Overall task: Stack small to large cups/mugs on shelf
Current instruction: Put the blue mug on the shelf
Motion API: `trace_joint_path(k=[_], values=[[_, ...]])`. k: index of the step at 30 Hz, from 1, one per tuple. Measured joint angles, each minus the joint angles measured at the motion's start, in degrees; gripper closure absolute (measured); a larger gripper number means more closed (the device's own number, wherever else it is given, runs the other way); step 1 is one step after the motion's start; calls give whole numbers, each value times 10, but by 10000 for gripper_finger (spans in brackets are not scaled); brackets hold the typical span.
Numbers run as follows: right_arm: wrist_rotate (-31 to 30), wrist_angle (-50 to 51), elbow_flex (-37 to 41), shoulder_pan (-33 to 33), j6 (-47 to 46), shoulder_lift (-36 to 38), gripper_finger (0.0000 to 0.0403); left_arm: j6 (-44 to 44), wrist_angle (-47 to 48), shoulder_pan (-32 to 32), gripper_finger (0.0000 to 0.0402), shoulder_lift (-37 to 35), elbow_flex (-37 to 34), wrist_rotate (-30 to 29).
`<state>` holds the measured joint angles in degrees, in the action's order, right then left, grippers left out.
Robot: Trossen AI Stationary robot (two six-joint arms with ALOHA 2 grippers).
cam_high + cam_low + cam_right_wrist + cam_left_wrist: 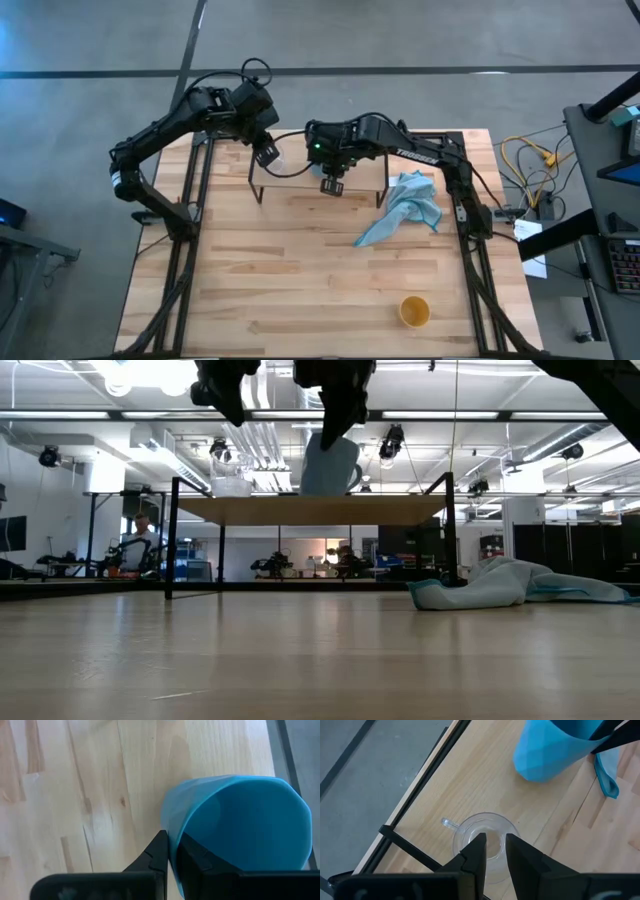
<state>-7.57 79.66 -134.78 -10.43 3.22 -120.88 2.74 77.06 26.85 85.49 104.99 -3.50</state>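
The clear glass (232, 486) stands on its base on the left part of the shelf (310, 510). My left gripper (495, 842) hangs above it, open by a narrow gap and well clear of the rim; the glass (485, 837) shows its small handle beside the fingers. My right gripper (335, 422) is shut on the light blue cup (330, 465) over the middle of the shelf (290, 187). The yellow-orange cup (414, 311) stands upright on the table near its near right corner. My right gripper holds the light blue cup by its wall at the rim (172, 845), one finger inside the mouth and one outside. The fingers come from above, pointing down. The cup (545, 750) stands below them on the shelf.
A crumpled light blue cloth (405, 210) lies on the table just right of the shelf's right legs. The shelf's thin black legs (171, 540) stand on the far half of the tabletop (300, 290). The room with equipment shows beyond the far edge.
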Motion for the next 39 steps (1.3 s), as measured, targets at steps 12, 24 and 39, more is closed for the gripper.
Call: trace_joint_path(k=[12, 24, 39], values=[[-2, -7, 0, -1, 3, 0, 366, -1, 0, 0, 343, 0, -1, 0], [-1, -13, 0, -1, 87, 0, 360, -1, 0, 0, 343, 1, -1, 0], [0, -44, 1, 0, 58, 0, 359, -1, 0, 0, 343, 1, -1, 0]])
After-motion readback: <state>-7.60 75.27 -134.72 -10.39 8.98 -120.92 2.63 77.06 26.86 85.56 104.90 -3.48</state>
